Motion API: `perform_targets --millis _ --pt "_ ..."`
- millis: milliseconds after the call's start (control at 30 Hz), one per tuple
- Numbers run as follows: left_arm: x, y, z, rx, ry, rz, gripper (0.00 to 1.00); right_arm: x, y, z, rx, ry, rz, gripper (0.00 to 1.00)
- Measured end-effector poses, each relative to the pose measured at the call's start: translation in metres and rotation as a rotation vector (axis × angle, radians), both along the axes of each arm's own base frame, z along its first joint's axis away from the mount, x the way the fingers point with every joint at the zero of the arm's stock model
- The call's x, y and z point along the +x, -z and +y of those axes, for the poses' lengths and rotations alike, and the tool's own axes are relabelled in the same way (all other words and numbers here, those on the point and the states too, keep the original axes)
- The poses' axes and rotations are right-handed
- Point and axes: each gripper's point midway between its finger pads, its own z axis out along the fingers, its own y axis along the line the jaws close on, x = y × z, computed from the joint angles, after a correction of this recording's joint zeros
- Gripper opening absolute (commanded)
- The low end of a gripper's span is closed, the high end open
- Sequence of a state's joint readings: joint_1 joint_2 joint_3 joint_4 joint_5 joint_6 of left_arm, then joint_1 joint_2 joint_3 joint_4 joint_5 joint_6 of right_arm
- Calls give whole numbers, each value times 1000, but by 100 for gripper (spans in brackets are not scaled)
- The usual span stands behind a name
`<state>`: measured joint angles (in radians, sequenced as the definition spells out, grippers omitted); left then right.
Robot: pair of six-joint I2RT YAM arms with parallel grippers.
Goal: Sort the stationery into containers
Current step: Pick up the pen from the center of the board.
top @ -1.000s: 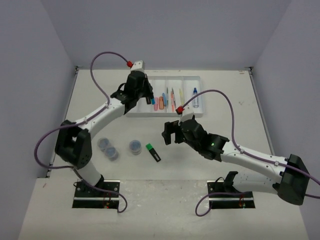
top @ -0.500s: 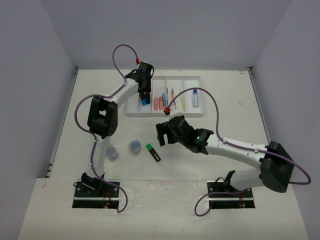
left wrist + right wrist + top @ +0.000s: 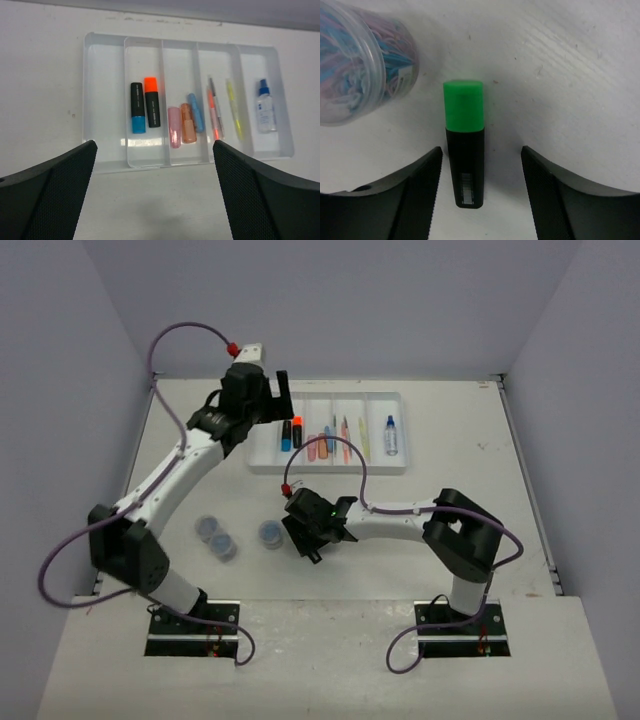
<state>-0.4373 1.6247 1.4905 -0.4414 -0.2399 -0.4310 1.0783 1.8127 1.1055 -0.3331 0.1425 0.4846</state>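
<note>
1. The white tray (image 3: 104, 100) sat on the worktop (image 3: 570, 75). Counting from the left in the left wrist view, its second compartment held two black-bodied highlighters (image 3: 138, 107), the third held pink (image 3: 174, 127), orange (image 3: 188, 122) and blue (image 3: 196, 112) ones, the fourth thin pens (image 3: 214, 107), and the fifth a blue-capped bottle (image 3: 264, 107).
2. The green highlighter (image 3: 464, 150) lay on the worktop beside a clear tub (image 3: 360, 65); its print was unreadable.
3. The right claw (image 3: 481, 165) straddled it, spread apart, not touching.
4. The left claw (image 3: 155, 150) hung wide apart, holding nothing.
</note>
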Motion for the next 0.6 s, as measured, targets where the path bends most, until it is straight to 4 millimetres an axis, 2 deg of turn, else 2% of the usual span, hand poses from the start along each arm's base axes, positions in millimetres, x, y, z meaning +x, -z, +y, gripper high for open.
perform_targets --millis 33,133,200,233,300,400,467,533,600 --pt "-14 -20 5 -28 2 -49 100 -2 3 2 -9 -6 7 55" --pt "-52 -71 21 -107 5 -187 100 -3 5 11 -15 -13 11 29" --pt "-68 -87 26 -146 9 -239 100 -4 7 13 -23 -12 7 6" --pt "-75 -91 28 -167 15 -262 100 -3 7 13 -25 -3 0 1" --pt "-88 -83 27 -200 38 -268 100 -3 6 13 -26 13 -8 0" --pt "-107 -53 21 -238 89 -228 100 -3 5 6 -36 34 -22 0" --pt "-119 -32 11 -282 150 -201 100 -4 1 -6 -49 53 -37 0" --pt "-132 -13 -1 -342 215 -166 100 -6 -14 -23 -39 74 -69 0" --pt "-142 -1 -16 -403 282 -131 100 -5 -45 -34 46 94 -131 0"
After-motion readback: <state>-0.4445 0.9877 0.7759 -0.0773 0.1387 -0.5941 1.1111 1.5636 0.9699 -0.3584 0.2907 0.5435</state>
